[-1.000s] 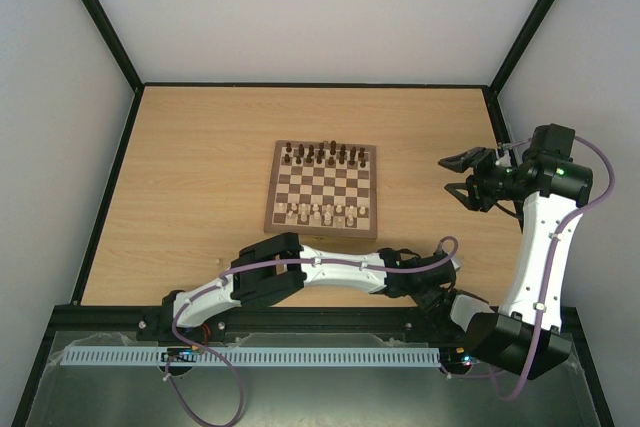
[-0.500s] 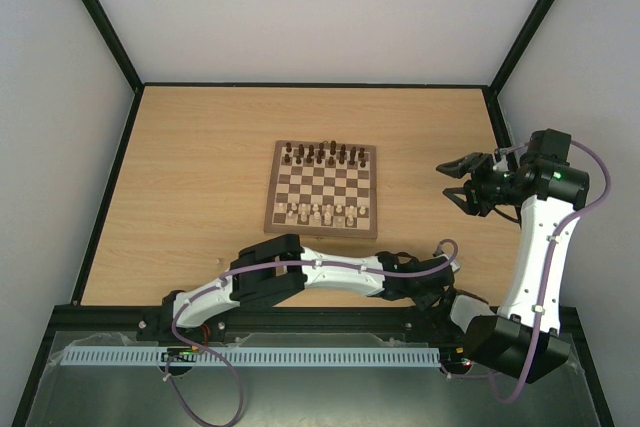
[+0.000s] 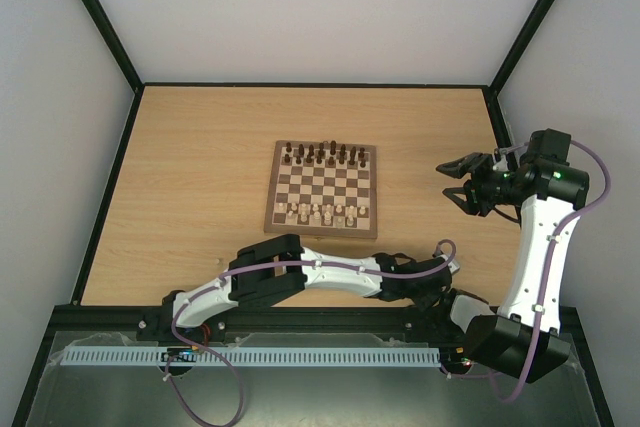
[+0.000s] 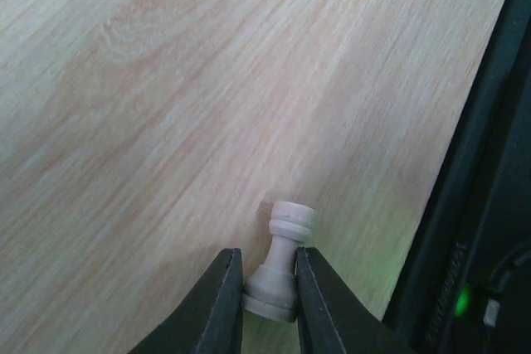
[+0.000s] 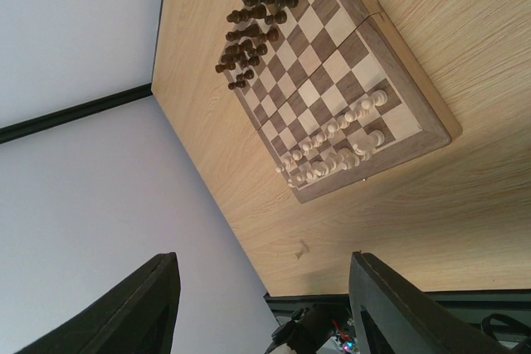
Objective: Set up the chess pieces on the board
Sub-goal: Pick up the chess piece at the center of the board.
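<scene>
In the left wrist view a pale rook (image 4: 284, 261) lies tipped over on the light-wood tabletop. My left gripper (image 4: 269, 292) is shut on its base, one finger on each side. From above, that arm lies stretched to the right along the near edge, and its gripper and the rook are hidden there. The board (image 3: 320, 232) sits mid-table with dark pieces (image 3: 322, 155) on its far rows and pale pieces (image 3: 318, 213) on its near rows. My right gripper (image 3: 456, 179) hovers to the right of the board, open and holding nothing; its wrist view looks back at the board (image 5: 431, 101).
The black frame rail (image 4: 489, 205) runs close to the right of the rook. A small pale piece (image 5: 301, 248) lies on the bare tabletop near the board's left front. White walls enclose the table on three sides.
My right gripper has drifted slightly toward the near side. The left arm has barely shifted along the near edge.
</scene>
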`<action>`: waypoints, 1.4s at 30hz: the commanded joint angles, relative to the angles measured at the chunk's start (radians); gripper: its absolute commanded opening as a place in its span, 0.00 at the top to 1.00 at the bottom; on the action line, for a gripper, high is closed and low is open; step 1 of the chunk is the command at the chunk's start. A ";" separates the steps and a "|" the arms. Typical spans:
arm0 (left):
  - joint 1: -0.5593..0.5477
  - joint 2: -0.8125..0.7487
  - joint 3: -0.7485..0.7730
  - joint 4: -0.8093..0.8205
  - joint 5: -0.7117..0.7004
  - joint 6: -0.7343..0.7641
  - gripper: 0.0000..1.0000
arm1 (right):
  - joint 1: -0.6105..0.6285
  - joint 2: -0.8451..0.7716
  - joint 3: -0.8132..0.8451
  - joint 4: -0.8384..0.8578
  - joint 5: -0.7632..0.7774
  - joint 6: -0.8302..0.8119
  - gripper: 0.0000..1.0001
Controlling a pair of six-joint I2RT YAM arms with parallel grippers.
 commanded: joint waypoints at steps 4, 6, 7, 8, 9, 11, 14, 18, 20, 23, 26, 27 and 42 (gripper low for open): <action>-0.056 -0.054 -0.188 -0.151 0.129 -0.012 0.86 | -0.002 0.002 -0.039 0.029 -0.062 0.048 0.44; -0.035 -0.101 -0.239 -0.151 0.134 -0.025 0.86 | -0.002 0.002 -0.061 0.056 -0.079 0.066 0.44; -0.024 -0.124 -0.264 -0.151 0.137 -0.032 0.86 | -0.002 0.003 -0.072 0.067 -0.085 0.072 0.44; -0.012 -0.151 -0.288 -0.152 0.136 -0.039 0.86 | -0.002 0.005 -0.083 0.078 -0.089 0.077 0.44; 0.000 -0.172 -0.309 -0.154 0.136 -0.047 0.86 | -0.002 0.009 -0.089 0.089 -0.093 0.077 0.44; 0.023 -0.215 -0.347 -0.167 0.131 -0.057 0.86 | -0.002 0.025 -0.099 0.105 -0.098 0.074 0.44; 0.063 -0.250 -0.369 -0.196 0.124 -0.065 0.86 | 0.000 0.054 -0.108 0.135 -0.113 0.071 0.44; 0.122 -0.278 -0.366 -0.247 0.108 -0.063 0.86 | 0.010 0.078 -0.116 0.182 -0.120 0.115 0.44; 0.157 -0.302 -0.360 -0.276 0.102 -0.063 0.86 | 0.015 0.091 -0.100 0.177 -0.100 0.120 0.44; 0.198 -0.355 -0.346 -0.327 0.107 -0.061 0.87 | 0.035 0.105 -0.073 0.160 -0.054 0.133 0.45; 0.229 -0.418 -0.312 -0.398 0.118 -0.056 0.87 | 0.075 0.134 -0.050 0.131 -0.010 0.134 0.44; 0.240 -0.441 -0.299 -0.423 0.123 -0.055 0.87 | 0.090 0.148 -0.040 0.120 0.007 0.126 0.44; 0.325 -0.749 -0.129 -0.678 0.347 -0.105 0.86 | 0.139 0.099 -0.116 0.100 -0.106 0.059 0.01</action>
